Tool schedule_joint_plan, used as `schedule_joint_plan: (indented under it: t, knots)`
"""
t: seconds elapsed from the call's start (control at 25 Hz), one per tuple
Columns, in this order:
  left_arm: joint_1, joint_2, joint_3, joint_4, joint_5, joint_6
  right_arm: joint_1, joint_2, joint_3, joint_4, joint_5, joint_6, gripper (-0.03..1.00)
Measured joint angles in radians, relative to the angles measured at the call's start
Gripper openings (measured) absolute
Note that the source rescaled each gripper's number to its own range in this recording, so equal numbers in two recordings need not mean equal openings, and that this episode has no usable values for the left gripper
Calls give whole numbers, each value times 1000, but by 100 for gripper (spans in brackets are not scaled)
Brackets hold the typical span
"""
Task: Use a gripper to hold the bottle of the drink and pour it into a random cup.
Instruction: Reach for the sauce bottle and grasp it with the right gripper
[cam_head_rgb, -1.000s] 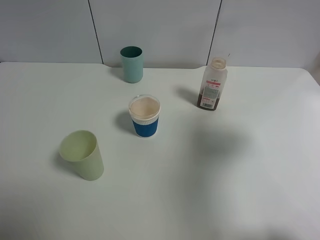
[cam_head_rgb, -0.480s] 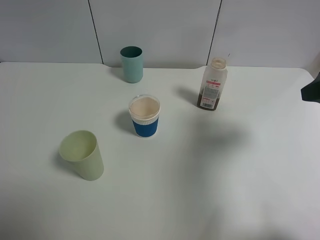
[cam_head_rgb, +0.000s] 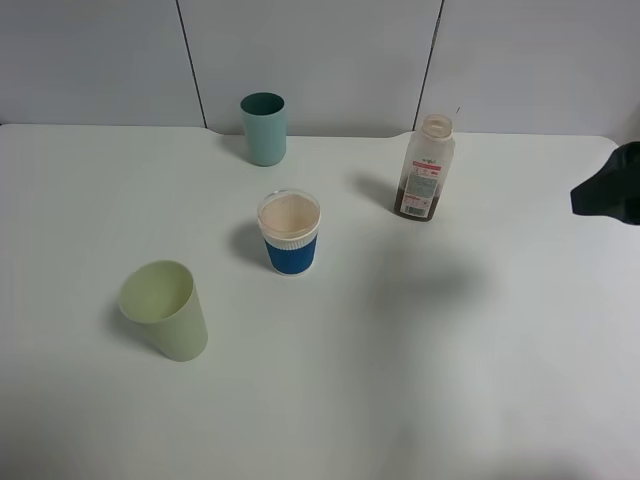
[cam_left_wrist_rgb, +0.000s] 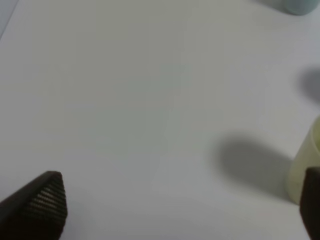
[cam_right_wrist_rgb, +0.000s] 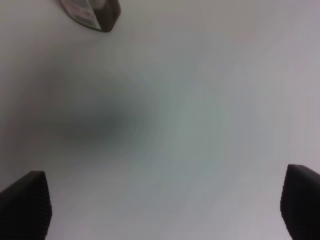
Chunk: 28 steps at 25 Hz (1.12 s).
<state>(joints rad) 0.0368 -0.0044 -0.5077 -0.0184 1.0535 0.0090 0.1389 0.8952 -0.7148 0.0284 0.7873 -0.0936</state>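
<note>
The bottle (cam_head_rgb: 428, 170) stands upright and uncapped at the back right of the white table (cam_head_rgb: 450, 380), with brown drink in its lower part. Its base also shows in the right wrist view (cam_right_wrist_rgb: 92, 12). The cup (cam_head_rgb: 290, 235) with the blue sleeve stands near the middle, left of the bottle. My right gripper (cam_head_rgb: 603, 192) shows as a black shape at the right edge, well right of the bottle. In the right wrist view it (cam_right_wrist_rgb: 162, 205) is open and empty over bare table. My left gripper (cam_left_wrist_rgb: 180, 210) is open and empty; the exterior view does not show it.
A tall teal cup (cam_head_rgb: 264, 128) stands at the back, by the wall. A pale green cup (cam_head_rgb: 165, 310) stands at the front left; it also shows in the left wrist view (cam_left_wrist_rgb: 306, 167), beside one left fingertip (cam_left_wrist_rgb: 312, 205).
My right gripper has come into the exterior view from the right edge and moved left toward the bottle. The bottle and the cups have not moved.
</note>
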Motion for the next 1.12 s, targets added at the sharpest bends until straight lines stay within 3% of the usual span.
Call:
schedule_joint_plan:
  t: [0.12, 0.36, 0.56, 0.84, 1.12]
  knots:
    - [0, 0, 0, 0, 0, 0, 33, 21, 0, -71, 0, 45, 87]
    - [0, 0, 0, 0, 0, 0, 40, 110, 0, -286, -7, 257, 87]
    - [0, 0, 0, 0, 0, 0, 40, 189, 0, -436, -92, 391, 87]
    - [0, 0, 0, 0, 0, 0, 40, 297, 0, -543, -246, 414, 87]
    - [0, 0, 0, 0, 0, 0, 40, 403, 0, -569, -365, 356, 82]
